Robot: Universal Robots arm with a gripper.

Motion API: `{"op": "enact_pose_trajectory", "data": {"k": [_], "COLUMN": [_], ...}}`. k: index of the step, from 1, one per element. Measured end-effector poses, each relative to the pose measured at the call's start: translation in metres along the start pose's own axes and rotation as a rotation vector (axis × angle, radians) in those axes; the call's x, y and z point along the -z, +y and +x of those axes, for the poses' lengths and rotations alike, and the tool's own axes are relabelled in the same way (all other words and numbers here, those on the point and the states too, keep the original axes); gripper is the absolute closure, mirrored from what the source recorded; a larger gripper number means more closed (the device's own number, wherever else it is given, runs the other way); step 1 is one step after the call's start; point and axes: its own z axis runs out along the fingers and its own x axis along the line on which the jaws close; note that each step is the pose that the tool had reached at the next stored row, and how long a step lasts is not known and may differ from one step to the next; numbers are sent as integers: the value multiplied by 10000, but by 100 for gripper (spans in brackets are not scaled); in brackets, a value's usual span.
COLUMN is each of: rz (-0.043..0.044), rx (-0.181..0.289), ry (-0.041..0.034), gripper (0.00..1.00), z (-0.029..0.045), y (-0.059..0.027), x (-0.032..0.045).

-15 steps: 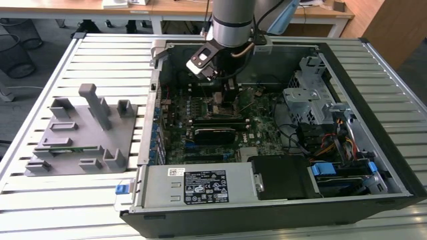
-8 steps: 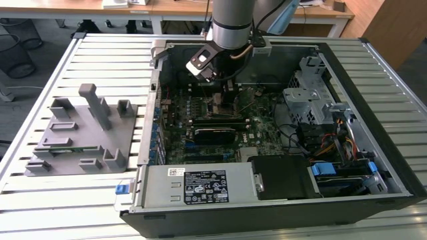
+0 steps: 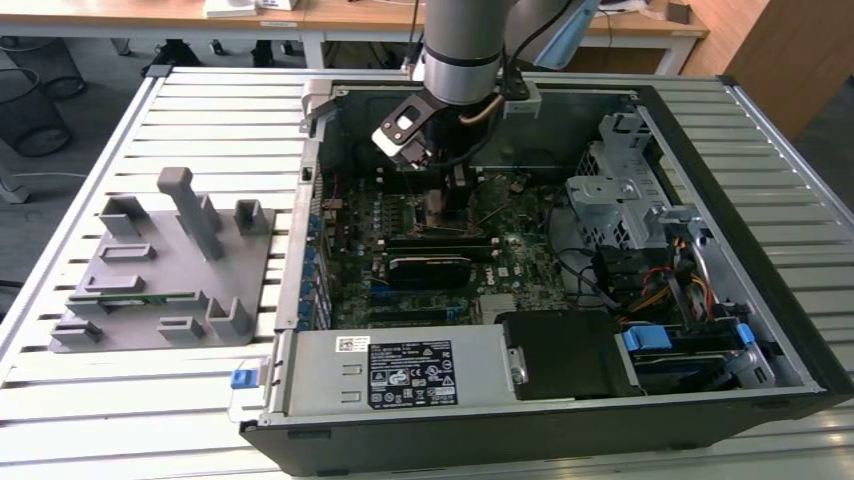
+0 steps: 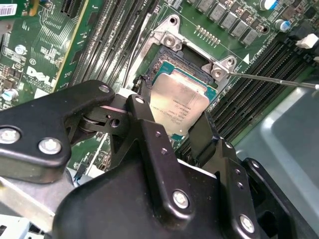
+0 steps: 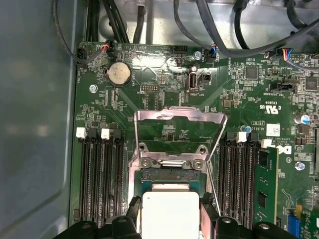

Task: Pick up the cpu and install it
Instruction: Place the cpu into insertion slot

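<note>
My jaws are closed on the small flat square cpu with silver-grey metal top point(image 4: 180, 105), black fingers point(image 4: 149, 130) pressing two opposite edges. Cpu sits between them, right over the black square socket point(image 5: 172, 175); can't tell if it's seated. Silver metal load plate point(image 5: 180, 115) stands flipped open just past the socket, thin metal lever point(image 4: 273, 79) out to one side. Black memory slots point(image 5: 99, 179) flank the socket on the green motherboard point(image 5: 159, 74). All inside the open black computer case point(image 3: 561, 445) on the white slatted table point(image 3: 147, 420).
</note>
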Motion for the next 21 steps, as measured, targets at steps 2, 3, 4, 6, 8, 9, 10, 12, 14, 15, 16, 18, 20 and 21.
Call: {"op": "enact_pose_trajectory", "data": {"k": [2,3,4,6,8,9,10,12,14,15,16,18,20,21], "rz": [0,0,0,0,1,1,1,2,3,3,3,3,3,4], "rx": [-2,-5,-6,-6,-20,-38,-65,-135,-165,-171,-175,-177,-197,-205], "ry": [0,-1,-1,0,-2,-1,-1,-3,-2,-2,-2,-2,-2,-3], "gripper": [46,46,46,46,46,46,46,46,46,46,46,46,46,46], "z": [0,0,1,1,1,1,1,1,2,2,2,2,3,3], "y": [-2,-5,-7,-9,-9,-9,-9,-9,-11,-14,-17,-18,-18,-18], "x": [-15,-20,-26,-36,-45,-52,-60,-76,-95,-102,-110,-125,-141,-147]}}
